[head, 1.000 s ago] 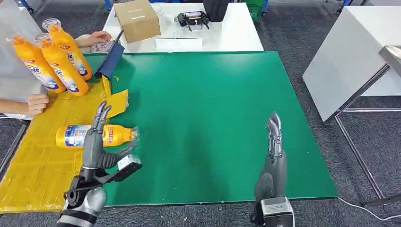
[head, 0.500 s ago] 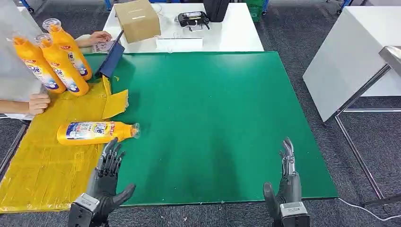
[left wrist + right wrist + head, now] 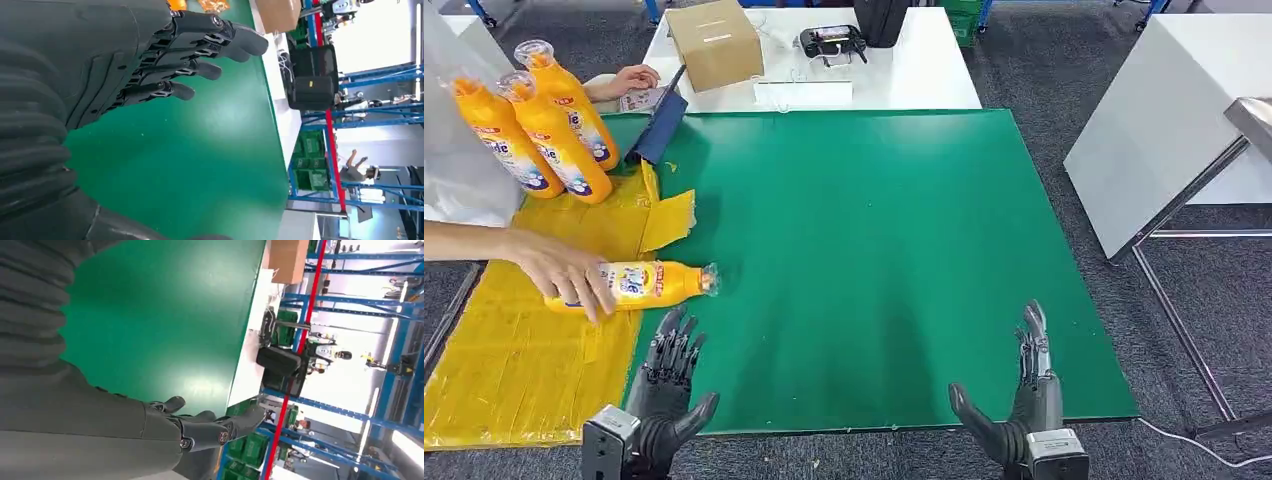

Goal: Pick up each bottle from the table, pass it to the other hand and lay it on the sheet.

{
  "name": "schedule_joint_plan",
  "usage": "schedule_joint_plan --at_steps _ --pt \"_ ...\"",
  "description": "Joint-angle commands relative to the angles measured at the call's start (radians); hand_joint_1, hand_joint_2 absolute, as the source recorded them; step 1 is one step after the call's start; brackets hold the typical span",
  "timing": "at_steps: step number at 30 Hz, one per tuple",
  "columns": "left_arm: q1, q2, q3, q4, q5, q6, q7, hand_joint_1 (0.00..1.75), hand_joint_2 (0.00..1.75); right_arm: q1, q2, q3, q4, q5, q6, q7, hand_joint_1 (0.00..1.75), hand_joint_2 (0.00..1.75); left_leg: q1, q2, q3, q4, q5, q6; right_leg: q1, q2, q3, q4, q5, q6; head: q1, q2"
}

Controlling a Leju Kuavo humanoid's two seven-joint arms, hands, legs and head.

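bottle (image 3: 639,283) lying on its side on the yellow sheet (image 3: 514,360), a person's hand (image 3: 564,272) resting on it | left hand (image 3: 664,385) and right hand (image 3: 1024,405) both hanging empty, fingers spread | judging it rigid, smooth, slippery plastic — probably weighty if full — best gripping mid-body

Count: 4 orange bottles – 3 upright at upper left, (image 3: 509,140) and (image 3: 569,105), 1 lying (image 3: 649,284) at mid-left with a person's hand (image 3: 564,272) on it. 1 yellow sheet (image 3: 524,350), 1 green mat (image 3: 864,250), 1 cardboard box (image 3: 714,42) at top, 1 black device (image 3: 829,40) beside it. 2 robot hands at the bottom: left hand (image 3: 659,390), right hand (image 3: 1024,400)
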Motion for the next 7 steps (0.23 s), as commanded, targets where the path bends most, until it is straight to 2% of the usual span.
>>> schedule_joint_plan --at_steps 1,7 --pt "-0.032 -0.015 -0.003 0.072 -0.003 0.003 0.005 0.00 1.75 -0.008 -0.005 0.018 0.022 -0.001 -0.001 0.003 0.00 1.75 0.001 -0.002 0.005 -0.001 -0.002 -0.001 0.000 0.004 0.006 -0.001 -0.002 -0.002 0.000 0.000" --pt "-0.039 -0.019 0.001 0.077 -0.006 0.007 0.004 0.00 1.75 -0.008 -0.008 0.027 0.016 0.001 -0.007 0.003 0.00 1.75 0.001 -0.002 0.003 -0.001 -0.001 -0.001 0.000 0.002 0.004 -0.001 -0.001 -0.001 0.000 0.000"
